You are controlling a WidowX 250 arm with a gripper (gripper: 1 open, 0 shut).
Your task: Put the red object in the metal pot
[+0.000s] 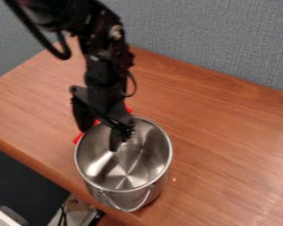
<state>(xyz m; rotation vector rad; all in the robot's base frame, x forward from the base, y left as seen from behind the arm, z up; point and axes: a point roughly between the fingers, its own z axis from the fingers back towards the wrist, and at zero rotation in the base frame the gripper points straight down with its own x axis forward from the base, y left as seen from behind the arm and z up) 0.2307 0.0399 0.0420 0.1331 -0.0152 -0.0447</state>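
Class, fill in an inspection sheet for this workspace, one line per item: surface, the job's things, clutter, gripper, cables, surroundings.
Surface: brown wooden table, bare where visible.
Job's things: metal pot upright near the table's front edge; nothing seen inside but reflections. Red object mostly hidden behind the gripper, left of the pot; only a small red patch shows.
Clutter: nothing seen.
Gripper: gripper pointing down at the pot's left rim, open; whether it touches the red object cannot be told.
Cables: black cable looping off the arm.
Surroundings: grey wall behind the table.
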